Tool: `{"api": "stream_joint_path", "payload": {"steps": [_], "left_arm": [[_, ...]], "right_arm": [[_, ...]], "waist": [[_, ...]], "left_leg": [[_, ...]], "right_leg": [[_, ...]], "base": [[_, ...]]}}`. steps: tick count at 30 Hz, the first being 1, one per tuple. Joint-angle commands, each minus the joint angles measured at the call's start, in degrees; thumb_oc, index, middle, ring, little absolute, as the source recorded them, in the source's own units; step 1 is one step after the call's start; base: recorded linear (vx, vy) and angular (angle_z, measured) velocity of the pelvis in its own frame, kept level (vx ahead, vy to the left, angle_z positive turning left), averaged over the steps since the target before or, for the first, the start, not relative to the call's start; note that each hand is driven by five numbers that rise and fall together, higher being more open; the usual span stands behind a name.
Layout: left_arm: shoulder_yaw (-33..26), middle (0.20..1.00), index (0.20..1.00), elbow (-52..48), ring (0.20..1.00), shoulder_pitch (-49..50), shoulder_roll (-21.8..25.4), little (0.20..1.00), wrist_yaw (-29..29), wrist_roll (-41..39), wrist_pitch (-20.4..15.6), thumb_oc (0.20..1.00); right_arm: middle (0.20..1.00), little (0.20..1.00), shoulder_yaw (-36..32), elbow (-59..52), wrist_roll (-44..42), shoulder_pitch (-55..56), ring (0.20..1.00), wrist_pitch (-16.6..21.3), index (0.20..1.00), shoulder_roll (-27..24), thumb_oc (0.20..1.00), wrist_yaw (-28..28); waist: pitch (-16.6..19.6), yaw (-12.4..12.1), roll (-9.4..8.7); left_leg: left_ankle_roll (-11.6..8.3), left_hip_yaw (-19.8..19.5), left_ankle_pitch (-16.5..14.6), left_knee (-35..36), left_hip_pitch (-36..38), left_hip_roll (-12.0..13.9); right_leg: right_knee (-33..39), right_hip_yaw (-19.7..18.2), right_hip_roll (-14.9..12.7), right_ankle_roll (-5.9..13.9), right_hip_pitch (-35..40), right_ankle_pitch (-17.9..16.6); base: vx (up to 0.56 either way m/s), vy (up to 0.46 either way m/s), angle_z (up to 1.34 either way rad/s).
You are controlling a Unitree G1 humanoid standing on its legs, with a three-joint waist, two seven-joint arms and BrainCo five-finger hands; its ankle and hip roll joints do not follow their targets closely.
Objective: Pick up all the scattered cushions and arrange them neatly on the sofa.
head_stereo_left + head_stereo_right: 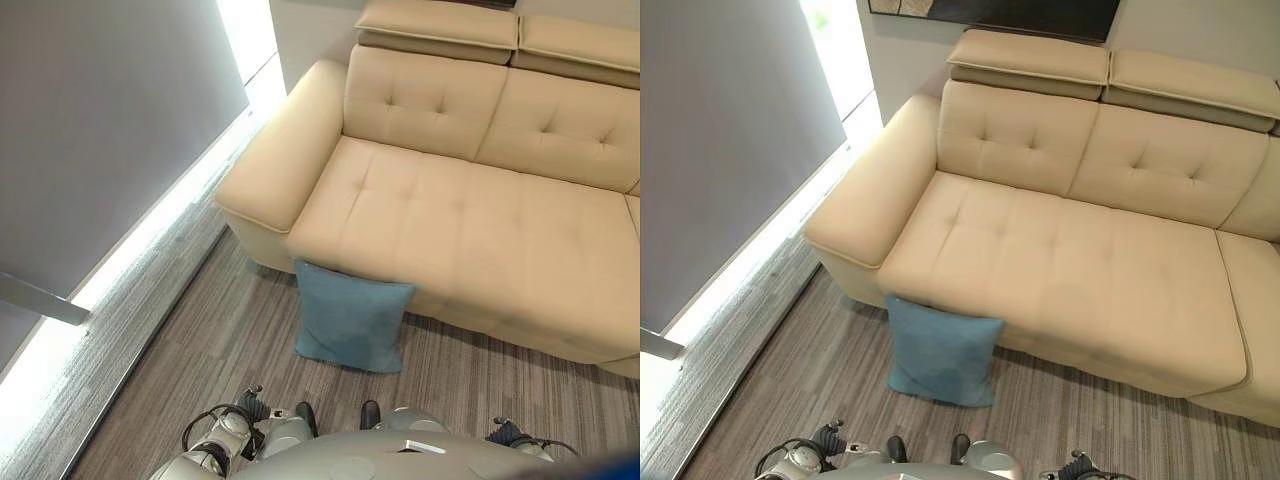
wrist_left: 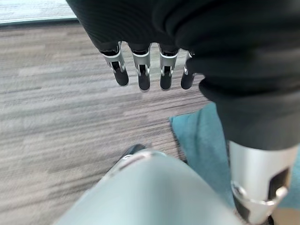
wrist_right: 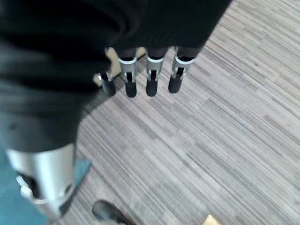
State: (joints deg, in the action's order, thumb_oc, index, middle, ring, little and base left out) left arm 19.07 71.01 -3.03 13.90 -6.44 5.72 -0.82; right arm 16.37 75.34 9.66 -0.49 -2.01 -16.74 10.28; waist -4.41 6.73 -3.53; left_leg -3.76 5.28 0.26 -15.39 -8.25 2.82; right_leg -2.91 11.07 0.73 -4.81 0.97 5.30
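A blue cushion stands on the floor, leaning against the front of the beige sofa below its left seat. The sofa's seat holds no cushions. My left hand hangs low beside my body, its fingers straight and nothing in them; the blue cushion lies on the floor a little beyond it. My right hand also hangs over the striped floor with straight fingers and holds nothing. A corner of the cushion shows past its thumb.
The sofa's wide left armrest stands close to a grey wall with a bright strip along the floor. Grey striped flooring runs between me and the sofa. A dark picture hangs above the headrests.
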Motion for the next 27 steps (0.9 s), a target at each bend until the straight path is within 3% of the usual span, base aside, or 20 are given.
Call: {"api": "stream_joint_path", "payload": {"steps": [1, 2, 5, 10, 15, 20, 27], "left_arm": [[-0.2, 1.0, 1.0, 0.8, 1.0, -2.1, 0.1, 1.0, -0.1, -0.5, -1.0, 1.0], [-0.1, 1.0, 1.0, 1.0, 1.0, -2.3, -0.1, 1.0, -0.2, -0.9, -1.0, 1.0], [-0.3, 1.0, 1.0, 1.9, 1.0, -2.1, -0.1, 1.0, -0.3, -0.8, -0.8, 1.0], [-0.9, 1.0, 1.0, 2.1, 1.0, -1.7, 0.2, 1.0, -0.2, -0.1, -0.4, 1.0], [-2.6, 1.0, 1.0, 2.6, 1.0, -1.0, 0.9, 1.0, -0.5, -0.7, -0.5, 1.0], [-3.3, 1.0, 1.0, 2.8, 1.0, -1.0, 1.8, 1.0, -0.7, -1.5, -0.6, 1.0], [-2.9, 1.0, 1.0, 2.9, 1.0, -1.0, 1.3, 1.0, -0.5, -0.9, -0.8, 1.0]], "right_arm": [[1.0, 1.0, 0.7, 0.5, -0.6, -2.6, 1.0, 0.6, 1.0, -0.2, 1.0, 0.9], [1.0, 1.0, 1.0, 0.3, -0.6, -2.9, 1.0, 0.7, 1.0, -0.3, 1.0, 0.8], [1.0, 1.0, 1.0, 0.5, -0.5, -3.0, 1.0, 0.6, 1.0, -0.4, 1.0, 0.5], [1.0, 1.0, 1.7, 0.6, 0.3, -2.8, 1.0, 0.4, 1.0, 0.4, 1.0, 0.1], [1.0, 1.0, 2.1, -0.1, 0.8, -4.0, 1.0, 0.2, 1.0, 0.9, 1.0, 0.0], [1.0, 1.0, 2.7, 0.2, 1.3, -4.8, 1.0, 0.2, 1.0, 1.5, 1.0, -0.3], [1.0, 1.0, 2.2, 0.6, 1.1, -3.9, 1.0, 0.1, 1.0, 1.1, 1.0, 0.6]], "waist": [[-1.9, -0.8, -3.04], [-1.9, -1.2, -3.12], [-2.0, -1.4, -2.57], [-0.5, -1.4, -1.74], [-1.0, -2.4, -1.61], [-1.5, -3.1, -1.12], [0.6, -3.4, -1.52]], "left_leg": [[2.51, -3.9, -8.4, 3.1, 3.9, -4.9], [2.32, -6.8, -7.7, 4.1, 2.9, -5.0], [2.59, -8.4, -7.0, 5.0, 3.1, -4.9], [4.14, -6.9, -6.4, 11.2, 8.0, -5.3], [6.04, -4.3, -6.4, 12.8, 9.3, -6.0], [6.76, -3.1, -6.0, 15.0, 10.6, -5.8], [5.97, -2.7, -5.0, 18.6, 12.3, -5.7]], "right_leg": [[2.8, -7.9, -2.2, 8.75, -0.8, -2.4], [2.4, -9.1, -1.8, 8.66, -0.9, -2.1], [0.7, -10.3, -1.3, 8.44, -1.2, -1.3], [-0.2, -12.0, -1.5, 9.54, -1.2, -1.6], [-3.1, -13.2, -2.9, 12.21, -3.8, -3.0], [-5.9, -9.1, -5.6, 13.76, -6.9, -4.7], [3.2, -8.4, -6.3, 13.47, -2.7, -6.5]], "base": [[0.08, 0.05, -0.42], [0.08, 0.067, -0.53], [0.07, 0.112, -0.61], [0.09, 0.184, -0.34], [-0.01, 0.186, -0.32], [-0.02, 0.074, -0.55], [0.05, -0.056, -0.03]]}}
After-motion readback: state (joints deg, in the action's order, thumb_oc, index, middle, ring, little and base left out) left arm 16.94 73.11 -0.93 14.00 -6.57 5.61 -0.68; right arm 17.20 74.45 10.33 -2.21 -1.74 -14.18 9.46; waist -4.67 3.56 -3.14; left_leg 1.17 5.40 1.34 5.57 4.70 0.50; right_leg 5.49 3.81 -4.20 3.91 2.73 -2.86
